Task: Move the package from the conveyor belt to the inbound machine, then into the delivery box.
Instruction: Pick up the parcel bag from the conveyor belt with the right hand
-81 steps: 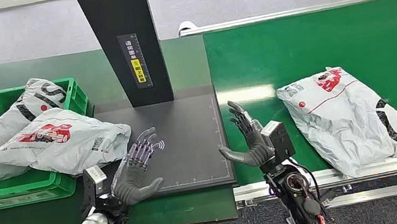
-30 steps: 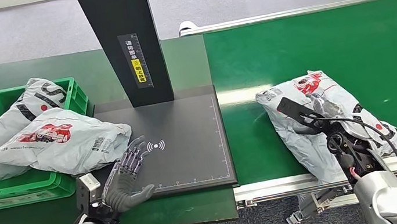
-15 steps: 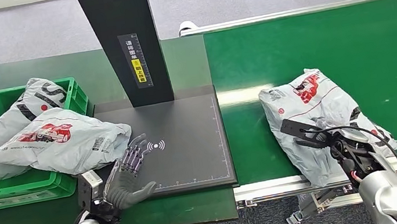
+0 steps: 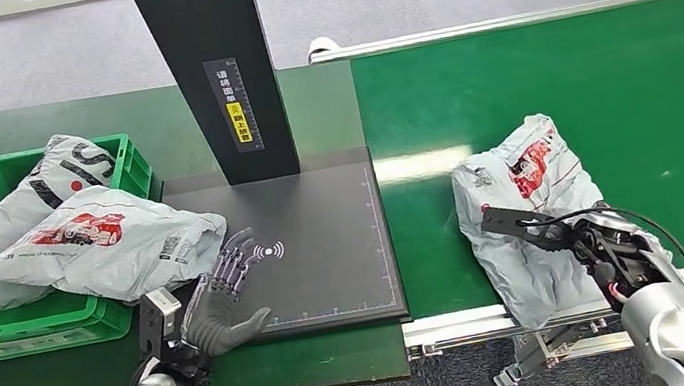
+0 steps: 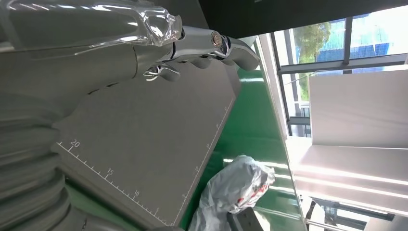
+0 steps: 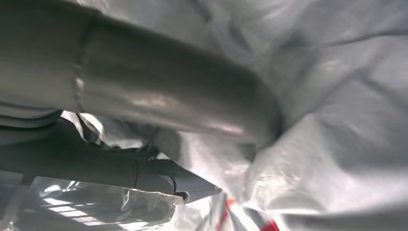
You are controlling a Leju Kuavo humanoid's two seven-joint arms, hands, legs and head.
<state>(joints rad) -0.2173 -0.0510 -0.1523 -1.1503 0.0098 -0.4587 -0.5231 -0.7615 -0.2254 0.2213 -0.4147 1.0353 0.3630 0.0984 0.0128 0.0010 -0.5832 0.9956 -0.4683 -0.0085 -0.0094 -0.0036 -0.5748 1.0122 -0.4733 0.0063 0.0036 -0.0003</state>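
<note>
Dark green table (image 4: 62, 384) at left, bearing a green crate (image 4: 34, 332) and black scanner plate (image 4: 325, 246). Green belt (image 4: 553, 72) at right, carrying one crumpled grey package (image 4: 519, 188) near its lower edge.

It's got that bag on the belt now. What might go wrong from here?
The right hand grips only a bunched fold of the soft bag, so the slick plastic could slip out on lifting. The bag lies near the belt's front edge; a drop might send it off. The left hand hovers over the scanner plate, perhaps in the bag's way.
</note>
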